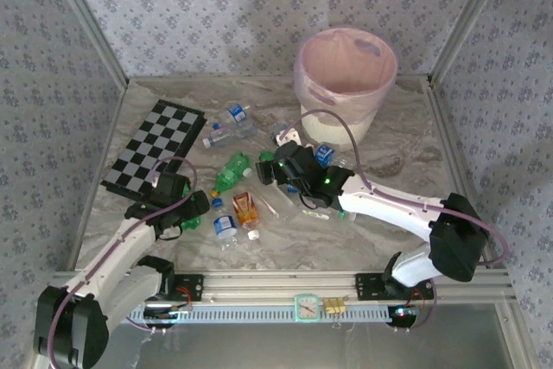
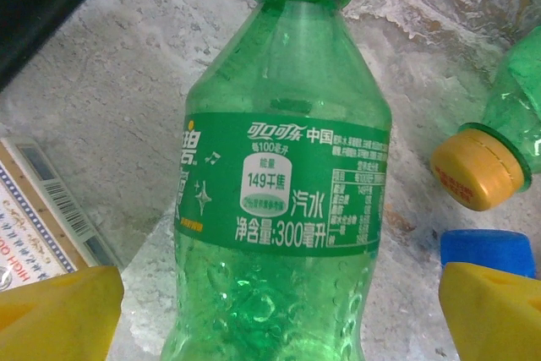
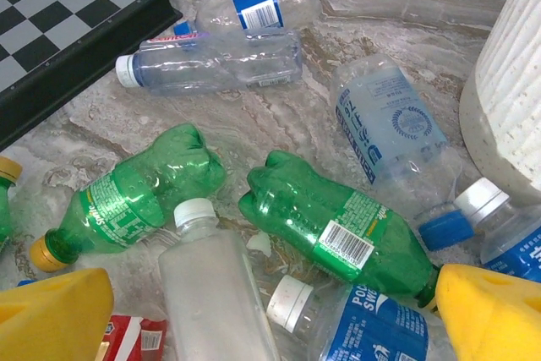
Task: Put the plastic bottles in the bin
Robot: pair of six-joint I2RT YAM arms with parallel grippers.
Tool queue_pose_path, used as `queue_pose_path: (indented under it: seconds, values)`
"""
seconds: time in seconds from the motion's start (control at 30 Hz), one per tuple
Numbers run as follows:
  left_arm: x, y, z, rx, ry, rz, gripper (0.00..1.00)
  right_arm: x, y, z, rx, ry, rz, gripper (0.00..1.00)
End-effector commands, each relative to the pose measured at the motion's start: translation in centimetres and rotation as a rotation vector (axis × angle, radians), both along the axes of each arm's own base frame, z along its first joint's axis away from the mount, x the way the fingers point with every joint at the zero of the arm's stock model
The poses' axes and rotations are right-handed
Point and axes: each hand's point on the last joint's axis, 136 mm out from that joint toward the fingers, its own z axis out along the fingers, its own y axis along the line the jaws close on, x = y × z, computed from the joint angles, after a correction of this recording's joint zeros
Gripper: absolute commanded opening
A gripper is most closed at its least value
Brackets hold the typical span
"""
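top external: marbled table (image 1: 406,140), floral walls (image 1: 216,15)

The green bottle (image 2: 279,209) is glossy see-through plastic, dimpled low down, with a smooth film label. The clear bottles (image 3: 220,61) left of the bin (image 3: 507,82) are thin, dented plastic. The bin wall is matt, ribbed, speckled white; its bag (image 1: 346,49) is filmy pink plastic. The table (image 1: 406,144) looks like smooth marbled stone, and the fingers (image 2: 59,314) are matt yellow plastic.
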Motion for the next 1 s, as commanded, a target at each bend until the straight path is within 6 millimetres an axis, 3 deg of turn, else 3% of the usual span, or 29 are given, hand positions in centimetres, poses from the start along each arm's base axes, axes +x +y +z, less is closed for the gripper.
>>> queue_pose_path:
  seconds: [0.0,0.13,0.37,0.83,0.97]
  values:
    - [0.4,-0.1,-0.4,0.0,-0.007,-0.009,0.94,0.7,-1.2,0.3,0.007,0.022,-0.079,1.0]
    - [0.6,0.1,-1.0,0.018,-0.006,-0.005,0.89,0.9,-2.3,-0.2,0.004,0.042,-0.119,1.0]
    - [1.2,0.1,-0.8,0.026,-0.028,-0.012,0.73,0.5,-3.4,0.1,0.031,0.027,-0.143,1.0]
    - [1.4,-0.3,-2.1,0.037,0.059,-0.032,0.67,-0.6,-6.6,0.3,0.059,0.001,-0.216,1.0]
    - [1.6,-0.6,-2.3,0.037,0.074,-0.048,0.53,-0.9,-7.7,0.1,0.074,0.001,-0.233,1.0]
